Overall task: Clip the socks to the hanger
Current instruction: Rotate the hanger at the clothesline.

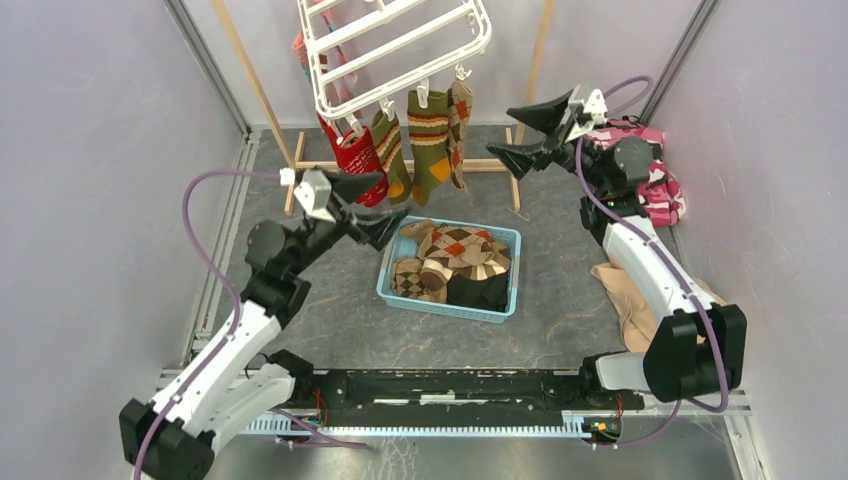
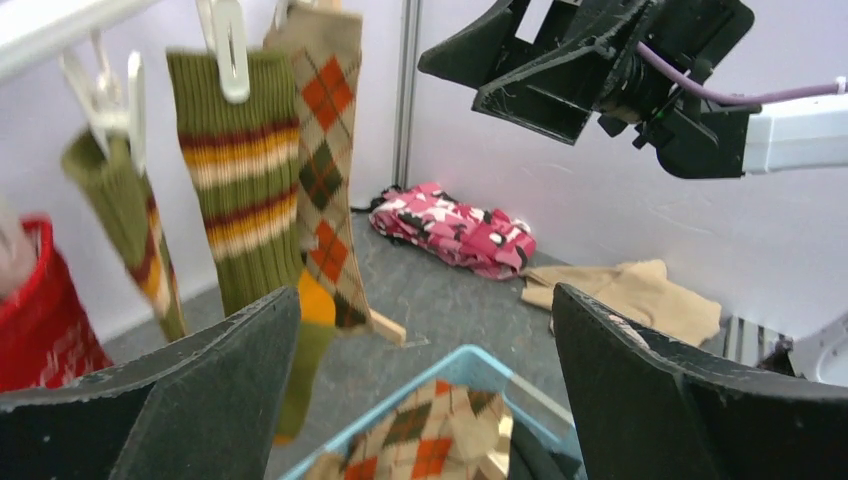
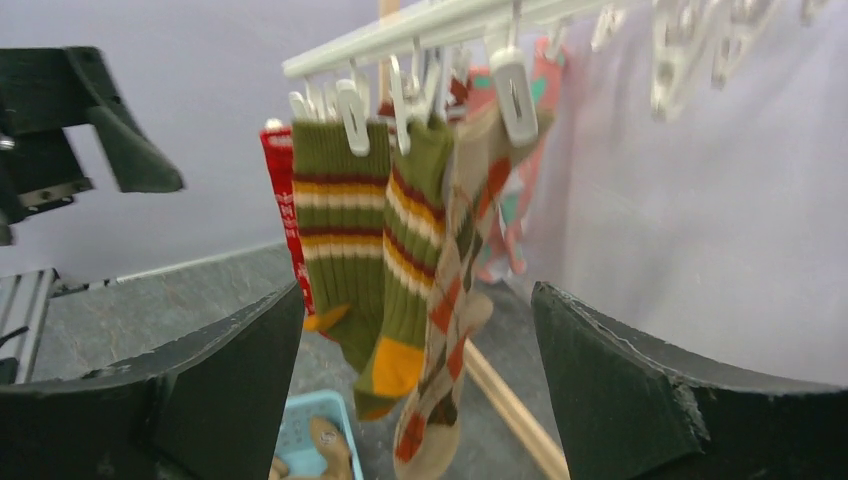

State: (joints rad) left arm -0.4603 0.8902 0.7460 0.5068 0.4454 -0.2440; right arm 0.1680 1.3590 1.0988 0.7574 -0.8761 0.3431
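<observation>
Fingers on both my grippers are matte black plastic wedges, spread wide and empty: left gripper at mid-left of the top view, right gripper at upper right. Ribbed striped and argyle hanging socks dangle from clips under the white barred hanger at top centre, whose upper end the frame cuts off. Softer heaped socks fill the light blue basket at centre, and I can't see the lowest ones.

Socks in basket, more on hanger
</observation>
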